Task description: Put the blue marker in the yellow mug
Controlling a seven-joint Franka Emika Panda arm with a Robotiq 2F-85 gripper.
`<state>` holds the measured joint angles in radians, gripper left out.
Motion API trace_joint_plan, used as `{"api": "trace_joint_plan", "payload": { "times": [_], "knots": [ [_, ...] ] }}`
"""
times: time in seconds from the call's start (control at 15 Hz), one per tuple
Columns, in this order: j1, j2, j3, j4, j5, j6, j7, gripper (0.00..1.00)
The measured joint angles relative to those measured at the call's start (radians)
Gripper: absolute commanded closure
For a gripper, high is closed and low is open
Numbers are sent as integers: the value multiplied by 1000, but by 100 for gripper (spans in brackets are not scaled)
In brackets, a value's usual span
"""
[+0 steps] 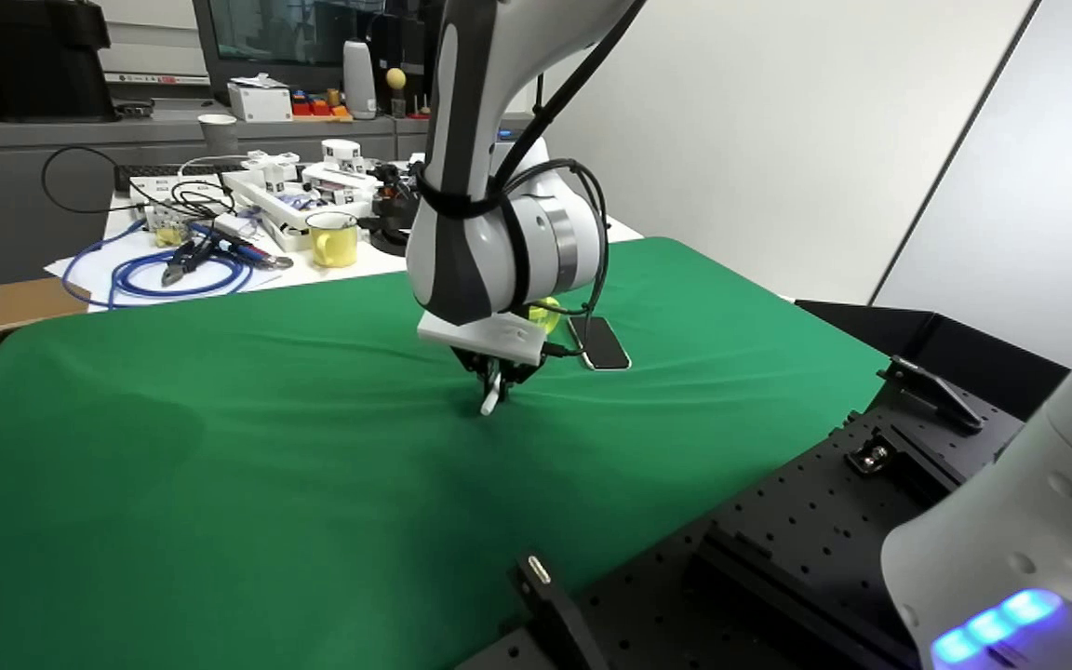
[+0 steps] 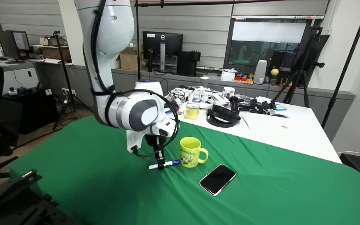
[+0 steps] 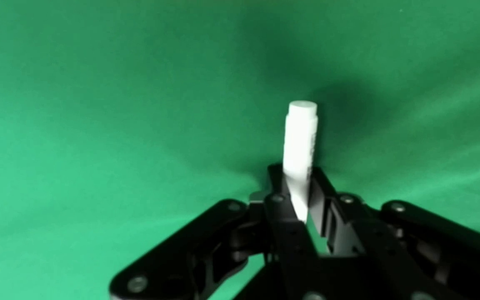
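Observation:
The blue marker (image 2: 169, 163) has a white body and a blue cap. It lies nearly level, at or just above the green cloth; I cannot tell if it touches. My gripper (image 2: 161, 165) points down and is shut on the marker's middle. In the wrist view the marker's white end (image 3: 300, 141) sticks out ahead of the fingers (image 3: 297, 183); its blue end is hidden. The white end (image 1: 490, 398) also shows below the gripper (image 1: 497, 380) in an exterior view. The yellow-green mug (image 2: 188, 151) stands upright close beside the blue cap, handle facing away. The arm mostly hides the mug (image 1: 547, 314) in an exterior view.
A black phone (image 2: 218, 179) lies on the green cloth (image 2: 277, 187) near the mug. A paler yellow mug (image 2: 192, 111) stands on the white table behind, with cables (image 1: 173, 274), tools and white parts. A black perforated base plate (image 1: 778, 558) edges the cloth.

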<state>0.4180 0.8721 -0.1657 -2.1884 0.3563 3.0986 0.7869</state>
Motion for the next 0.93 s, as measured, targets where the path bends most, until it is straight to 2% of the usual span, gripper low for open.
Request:
{"api": "trace_joint_plan", "payload": {
  "times": [0.33, 0.6, 0.73, 0.93],
  "knots": [
    [3, -54, -6, 1, 0, -68, 0, 96],
    [-21, -143, -2, 11, -3, -258, 1, 96],
    [-67, -192, 11, 34, -3, -393, 1, 96],
    [-189, -257, 51, 93, 2, -620, -2, 96]
  ]
}}
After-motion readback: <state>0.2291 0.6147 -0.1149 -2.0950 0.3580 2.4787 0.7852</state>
